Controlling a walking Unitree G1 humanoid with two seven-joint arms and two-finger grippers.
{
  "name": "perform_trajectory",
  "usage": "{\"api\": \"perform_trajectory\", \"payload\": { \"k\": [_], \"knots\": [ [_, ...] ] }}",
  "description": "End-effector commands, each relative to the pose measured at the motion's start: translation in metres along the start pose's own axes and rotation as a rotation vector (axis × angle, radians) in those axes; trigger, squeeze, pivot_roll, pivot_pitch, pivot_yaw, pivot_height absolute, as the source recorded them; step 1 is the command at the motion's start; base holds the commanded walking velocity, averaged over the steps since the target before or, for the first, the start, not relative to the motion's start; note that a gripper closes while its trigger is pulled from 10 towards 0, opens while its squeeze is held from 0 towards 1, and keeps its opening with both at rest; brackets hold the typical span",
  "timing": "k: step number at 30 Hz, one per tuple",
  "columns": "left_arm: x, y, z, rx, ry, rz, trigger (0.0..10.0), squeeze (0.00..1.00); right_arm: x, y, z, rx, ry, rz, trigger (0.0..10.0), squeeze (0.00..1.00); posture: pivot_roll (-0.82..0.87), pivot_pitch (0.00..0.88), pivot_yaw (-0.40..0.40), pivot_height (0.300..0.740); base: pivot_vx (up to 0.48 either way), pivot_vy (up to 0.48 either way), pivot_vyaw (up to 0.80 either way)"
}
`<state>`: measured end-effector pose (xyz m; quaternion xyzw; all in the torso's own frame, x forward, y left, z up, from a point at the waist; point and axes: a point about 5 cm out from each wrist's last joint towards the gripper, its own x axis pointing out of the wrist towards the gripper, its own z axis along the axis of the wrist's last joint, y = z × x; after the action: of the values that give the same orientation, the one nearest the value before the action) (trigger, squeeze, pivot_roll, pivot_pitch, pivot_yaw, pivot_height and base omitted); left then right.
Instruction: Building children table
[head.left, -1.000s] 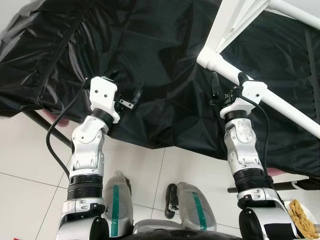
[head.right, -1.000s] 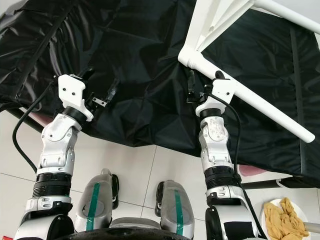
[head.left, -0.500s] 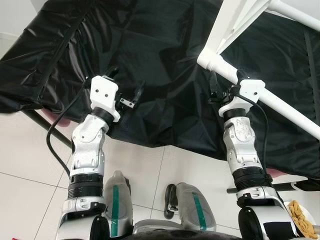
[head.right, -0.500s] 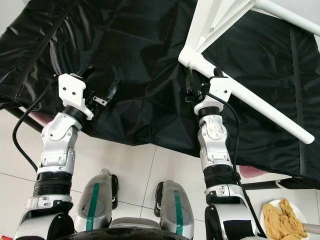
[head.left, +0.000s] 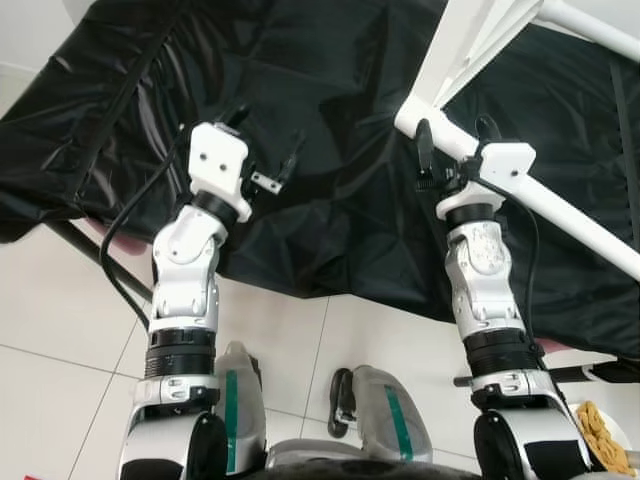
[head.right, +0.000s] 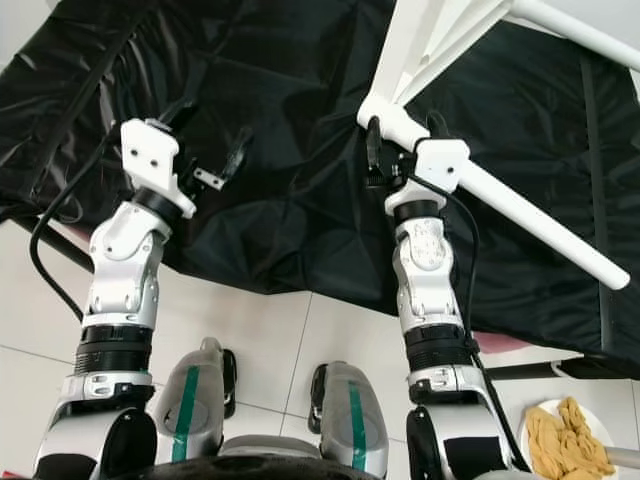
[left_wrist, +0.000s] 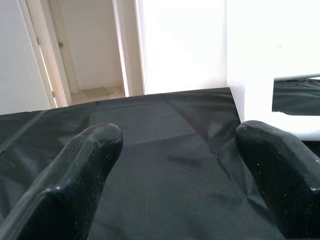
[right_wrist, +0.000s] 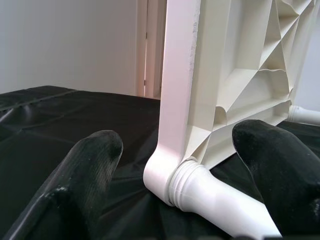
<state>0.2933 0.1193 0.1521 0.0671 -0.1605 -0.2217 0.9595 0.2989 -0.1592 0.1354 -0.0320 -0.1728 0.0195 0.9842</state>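
The white table top (head.left: 470, 40) stands on its edge on the black sheet (head.left: 330, 90), with its ribbed underside visible in the right wrist view. One white leg (head.left: 560, 205) is already sitting in the corner socket (right_wrist: 170, 182) and runs out toward the robot's right, where its threaded collar meets the socket.

The right gripper (right_wrist: 177, 165) is at this joint. Its two black fingers (right_wrist: 92, 165) are spread wide, one on each side of the leg near the collar, and they do not press on it yet. The left gripper (left_wrist: 175, 155) hovers above the sheet, well apart from the leg, also with its fingers spread and nothing between them — the edge of the table top shows just beyond one fingertip.

The step in hand seems to be taking hold of the leg, to tighten it or seat it. To do it well, the right gripper should close on the round leg just behind the collar, straight across it, so that the fingers do not slip on the smooth plastic. The left gripper could steady the table top — otherwise it may slide on the slippery sheet.
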Motion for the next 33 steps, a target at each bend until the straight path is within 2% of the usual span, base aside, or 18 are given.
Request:
{"api": "perform_trajectory", "payload": {
  "k": [1, 6, 8, 10, 14, 16, 21, 24, 29, 32, 33],
  "knots": [
    [0.002, 0.009, 0.001, 0.003, -0.007, 0.213, 10.0, 0.00, 0.001, 0.002, -0.001, -0.005, -0.002, 0.009, 10.0, 0.00, 0.10, 0.018, -0.074, 0.740, 0.000, 0.000, 0.00],
    [0.003, 0.011, -0.001, 0.010, 0.017, 0.227, 10.0, 0.00, 0.004, 0.003, -0.002, -0.008, 0.005, 0.018, 10.0, 0.00, 0.10, 0.027, -0.070, 0.740, 0.000, 0.000, 0.00],
    [0.006, 0.004, -0.003, 0.017, 0.034, 0.194, 10.0, 0.00, 0.004, 0.002, -0.003, -0.009, 0.015, 0.018, 10.0, 0.00, 0.10, 0.035, -0.071, 0.740, 0.000, 0.000, 0.00],
    [0.006, 0.004, -0.003, 0.017, 0.034, 0.194, 10.0, 0.00, 0.004, 0.002, -0.003, -0.009, 0.015, 0.018, 10.0, 0.00, 0.10, 0.035, -0.071, 0.740, 0.000, 0.000, 0.00],
    [0.017, -0.013, 0.002, 0.030, 0.025, 0.076, 10.0, 0.00, -0.001, -0.005, -0.004, -0.020, 0.027, -0.003, 10.0, 0.00, 0.08, 0.046, -0.054, 0.740, 0.000, 0.000, 0.00],
    [0.017, -0.013, 0.002, 0.030, 0.025, 0.076, 10.0, 0.00, -0.001, -0.005, -0.004, -0.020, 0.027, -0.003, 10.0, 0.00, 0.08, 0.046, -0.054, 0.740, 0.000, 0.000, 0.00],
    [0.028, -0.026, 0.007, 0.047, 0.000, -0.070, 10.0, 0.00, -0.010, -0.011, -0.006, -0.035, 0.039, -0.032, 10.0, 0.00, 0.05, 0.044, -0.032, 0.740, 0.000, 0.000, 0.00],
    [0.029, -0.028, 0.007, 0.051, -0.003, -0.092, 10.0, 0.00, -0.011, -0.013, -0.007, -0.037, 0.041, -0.038, 10.0, 0.00, 0.05, 0.044, -0.032, 0.740, 0.000, 0.000, 0.00],
    [0.025, -0.024, 0.000, 0.035, 0.024, -0.046, 10.0, 0.00, -0.015, -0.014, -0.009, -0.040, 0.045, -0.051, 10.0, 0.00, 0.03, 0.029, -0.019, 0.740, 0.000, 0.000, 0.00],
    [0.011, -0.019, -0.012, -0.001, 0.069, 0.089, 10.0, 0.00, -0.022, -0.010, -0.012, -0.037, 0.055, -0.036, 10.0, 0.00, 0.05, 0.016, -0.032, 0.740, 0.000, 0.000, 0.00],
    [0.011, -0.019, -0.012, -0.001, 0.069, 0.089, 10.0, 0.00, -0.022, -0.010, -0.012, -0.037, 0.055, -0.036, 10.0, 0.00, 0.05, 0.016, -0.032, 0.740, 0.000, 0.000, 0.00]
  ]
}}
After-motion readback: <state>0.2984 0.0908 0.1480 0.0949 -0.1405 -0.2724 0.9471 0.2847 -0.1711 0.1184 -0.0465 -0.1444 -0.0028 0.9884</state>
